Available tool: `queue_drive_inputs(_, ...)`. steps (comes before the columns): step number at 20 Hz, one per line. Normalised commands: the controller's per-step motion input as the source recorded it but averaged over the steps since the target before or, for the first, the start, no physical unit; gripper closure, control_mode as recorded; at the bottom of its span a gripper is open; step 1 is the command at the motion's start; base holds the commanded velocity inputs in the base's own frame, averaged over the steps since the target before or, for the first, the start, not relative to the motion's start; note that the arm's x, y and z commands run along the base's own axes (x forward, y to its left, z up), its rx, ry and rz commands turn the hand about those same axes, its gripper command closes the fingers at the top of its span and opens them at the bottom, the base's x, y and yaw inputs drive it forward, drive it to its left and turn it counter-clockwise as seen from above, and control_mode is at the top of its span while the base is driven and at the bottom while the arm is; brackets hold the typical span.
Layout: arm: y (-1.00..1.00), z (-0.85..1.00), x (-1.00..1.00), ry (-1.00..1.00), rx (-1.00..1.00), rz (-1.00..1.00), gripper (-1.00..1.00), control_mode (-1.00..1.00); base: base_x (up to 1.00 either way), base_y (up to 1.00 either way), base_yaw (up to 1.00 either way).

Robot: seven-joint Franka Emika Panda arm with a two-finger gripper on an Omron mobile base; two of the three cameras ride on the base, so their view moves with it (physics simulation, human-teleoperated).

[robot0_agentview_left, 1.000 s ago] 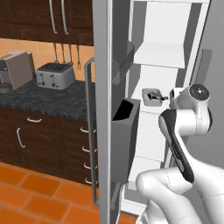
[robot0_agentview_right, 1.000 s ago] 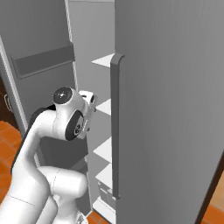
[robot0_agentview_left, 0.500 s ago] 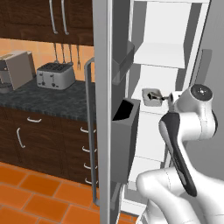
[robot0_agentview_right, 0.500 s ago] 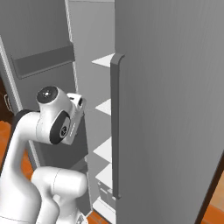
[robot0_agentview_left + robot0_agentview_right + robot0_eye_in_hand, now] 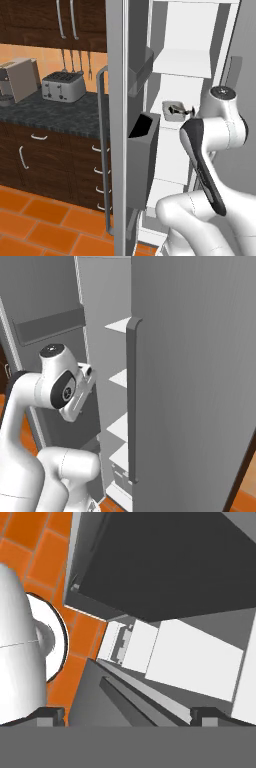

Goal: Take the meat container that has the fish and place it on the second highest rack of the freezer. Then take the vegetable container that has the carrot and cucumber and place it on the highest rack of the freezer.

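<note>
Gripper point(image 5: 176, 109) sits in front of the open freezer, wide open w/ nothing between the fingers — in the hand view the two dark fingertips point(image 5: 49, 714) stand far apart at the bottom corners, pointing down toward the floor. Just below it in that view: the dark door bin point(image 5: 170, 562) and the white racks point(image 5: 195, 657) stepping down, w/ drawers at the bottom of the freezer. Orange floor tiles point(image 5: 35, 547) lie beyond. From the left base view the hand is just past the door's edge, beside the dark door bin point(image 5: 142, 150), w/ a white freezer rack point(image 5: 182, 62) above it and more shelves under it. Right base view shows the hand point(image 5: 82, 387) at the gap between the open door point(image 5: 47, 331) and the other open grey door w/ its long handle point(image 5: 131, 401); shelf edges point(image 5: 120, 326) show behind that handle. Farther off to the gripper's left — a dark counter point(image 5: 55, 112) w/ a toaster point(image 5: 62, 86) on it and dark drawers point(image 5: 45, 160) below.
</note>
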Motion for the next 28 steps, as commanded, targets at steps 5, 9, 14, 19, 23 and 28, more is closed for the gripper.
queue_drive_inputs(5, 0.0, -0.09, -0.61, -0.13, 0.0, 0.0, -1.0, -1.0, 0.0, 0.0, 0.0)
queue_drive_inputs(9, 0.0, -0.02, -0.14, -0.03, 0.0, 0.0, -1.0, -1.0, 0.0, 0.0, 0.0)
queue_drive_inputs(14, 0.0, 0.0, 0.0, 0.0, 0.0, 0.0, -1.0, -1.0, 0.0, 0.0, 0.0)
queue_drive_inputs(19, 0.0, 0.0, 0.0, 0.0, 0.0, 0.0, -1.0, 1.0, -0.02, 0.0, 0.0)
queue_drive_inputs(23, 0.0, 0.0, 0.0, 0.0, 0.0, 0.0, -1.0, 1.0, -0.5, -0.12, 0.08)
queue_drive_inputs(28, 0.0, 0.0, 0.0, 0.0, 0.0, 0.0, -1.0, 1.0, -0.49, -0.13, 0.54)
